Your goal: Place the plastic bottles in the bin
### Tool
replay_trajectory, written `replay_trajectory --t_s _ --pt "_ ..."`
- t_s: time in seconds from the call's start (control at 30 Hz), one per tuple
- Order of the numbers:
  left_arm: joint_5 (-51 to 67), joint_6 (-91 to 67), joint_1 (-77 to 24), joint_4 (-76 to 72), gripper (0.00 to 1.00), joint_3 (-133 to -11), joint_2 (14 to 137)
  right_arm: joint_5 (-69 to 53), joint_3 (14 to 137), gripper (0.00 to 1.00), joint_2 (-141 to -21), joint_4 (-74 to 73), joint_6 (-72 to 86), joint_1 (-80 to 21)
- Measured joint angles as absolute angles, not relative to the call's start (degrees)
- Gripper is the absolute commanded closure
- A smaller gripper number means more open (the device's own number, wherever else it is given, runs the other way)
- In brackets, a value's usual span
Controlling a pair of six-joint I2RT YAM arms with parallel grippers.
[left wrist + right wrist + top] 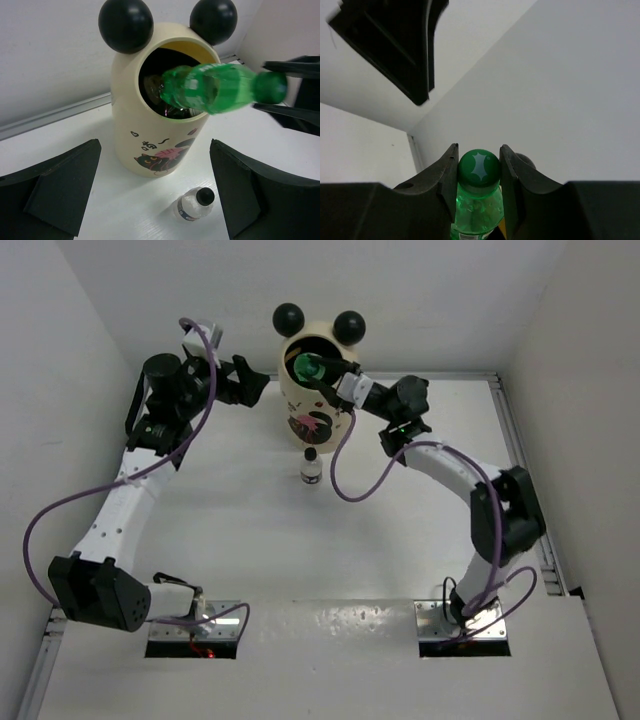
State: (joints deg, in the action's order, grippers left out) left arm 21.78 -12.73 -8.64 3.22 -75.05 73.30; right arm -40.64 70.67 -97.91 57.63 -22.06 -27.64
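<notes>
We grip the green bottle (210, 90) by its cap in the right gripper (479, 165), jaws closed on either side. This leaves its body lying base-first across the mouth of the bin (130, 130), ready to drop in. Our left gripper (252, 383) hangs beside the bin, jaws spread and empty, probably for the black-capped clear bottle (195, 204) standing just before the bin.

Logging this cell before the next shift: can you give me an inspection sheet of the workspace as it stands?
Surface: white table.
Job's things: green bottle tilted, base in the bin mouth; black-capped clear bottle upright in front of bin.
Clutter: nothing seen.
Grippers: right gripper shut on green bottle's cap; left gripper open beside bin.
Cables: purple cables loop off both arms.
Surroundings: white walls on three sides.
</notes>
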Motion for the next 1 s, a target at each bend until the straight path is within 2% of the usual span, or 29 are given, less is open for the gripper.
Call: replay_trajectory --t_s 0.3,1.0 --pt "21.74 -12.73 -8.64 3.11 0.02 -75.00 74.52 -45.17 79.13 1.00 -113.73 68.93 -28.40 -25.36" --pt "21.80 -12.49 -8.62 2.96 0.02 -74.06 74.96 -51.35 82.50 0.99 -121.86 69.28 -46.85 -22.22"
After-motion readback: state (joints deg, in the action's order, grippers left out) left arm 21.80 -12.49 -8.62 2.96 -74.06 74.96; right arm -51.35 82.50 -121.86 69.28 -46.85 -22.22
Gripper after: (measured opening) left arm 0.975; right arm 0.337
